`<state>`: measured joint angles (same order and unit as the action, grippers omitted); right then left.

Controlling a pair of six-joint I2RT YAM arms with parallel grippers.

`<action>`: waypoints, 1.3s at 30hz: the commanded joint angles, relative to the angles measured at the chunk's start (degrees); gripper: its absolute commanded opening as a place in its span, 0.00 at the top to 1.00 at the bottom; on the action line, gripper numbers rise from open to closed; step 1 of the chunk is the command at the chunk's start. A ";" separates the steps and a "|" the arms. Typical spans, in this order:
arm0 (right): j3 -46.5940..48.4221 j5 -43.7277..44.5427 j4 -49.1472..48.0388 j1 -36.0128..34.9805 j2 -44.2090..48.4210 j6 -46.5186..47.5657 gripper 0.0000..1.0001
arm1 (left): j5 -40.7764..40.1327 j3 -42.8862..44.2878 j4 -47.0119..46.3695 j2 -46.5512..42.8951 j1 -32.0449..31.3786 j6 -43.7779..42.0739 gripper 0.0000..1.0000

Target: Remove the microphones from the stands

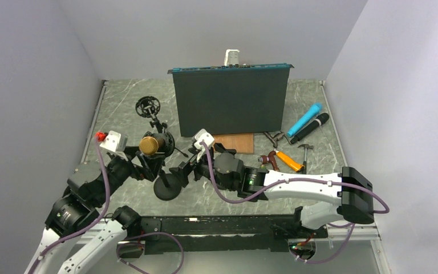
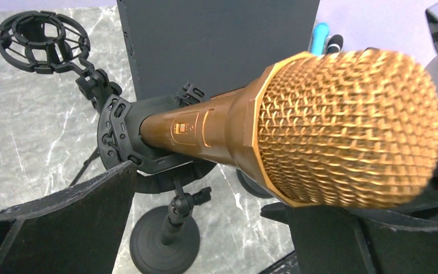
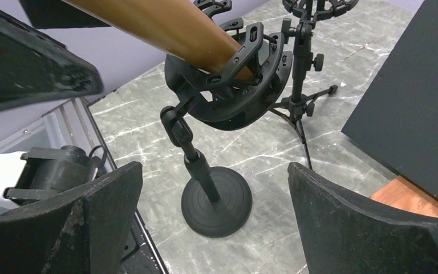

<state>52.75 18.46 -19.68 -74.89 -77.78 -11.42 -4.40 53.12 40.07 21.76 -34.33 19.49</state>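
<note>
- Right, left gripper (image 2: 211,194) first: jaws spread wide and holding nothing, with the microphone (image 2: 296,125) just above the gap and its head filling the wrist view.
- Right gripper (image 3: 214,171) is wide open too and empty. It's squared up on the stand (image 3: 217,200), low by the pole, with the bronze barrel passing overhead.
- The relation that matters: the microphone's long axis runs out of the stand's cradle (image 3: 234,91) toward the left arm, head end tilted up. The left arm looks nearer the head, the right nearer the stand.
- My read: pull along that axis on the left, with the stand steadied on the right.
- Materials: gold woven mesh head, coarse and rounded; a smooth bronze tapering barrel, likely slippery; a black plastic cradle ringing the tail end.
- The stand has a thin jointed pole on a round ribbed base, sitting on the grey marbled table (image 3: 262,148).
- Beyond the stand: a second tripod stand (image 2: 40,34) with its cradle empty, then a dark upright panel (image 1: 231,100).
</note>
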 commanded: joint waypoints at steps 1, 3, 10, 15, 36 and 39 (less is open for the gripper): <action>-0.57 -4.24 -0.45 0.78 1.97 -2.11 0.00 | 1.02 -4.61 -12.57 -2.88 0.10 -7.24 0.01; -0.59 -4.37 -0.46 0.80 2.15 -1.98 0.00 | 2.22 -7.80 -17.27 -4.93 0.10 -9.83 0.01; -0.76 -4.14 -0.44 0.84 2.33 -1.76 0.00 | 5.50 -13.37 -26.19 -7.61 0.09 -18.69 0.01; -1.29 -3.71 -0.42 0.89 2.88 -1.85 0.00 | 7.14 -15.41 -29.41 -6.40 0.05 -25.84 0.07; -4.15 -1.58 0.15 0.97 6.60 -2.53 0.00 | 8.17 -9.16 -29.18 -2.12 0.13 -30.06 0.73; -4.08 -1.92 -0.17 0.92 6.48 -2.51 0.00 | 10.44 -5.92 -27.49 -1.61 0.12 -29.00 0.76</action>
<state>48.77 16.12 -18.33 -74.17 -72.95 -13.17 2.52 41.47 12.21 19.51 -34.30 -11.03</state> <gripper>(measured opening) 0.997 0.430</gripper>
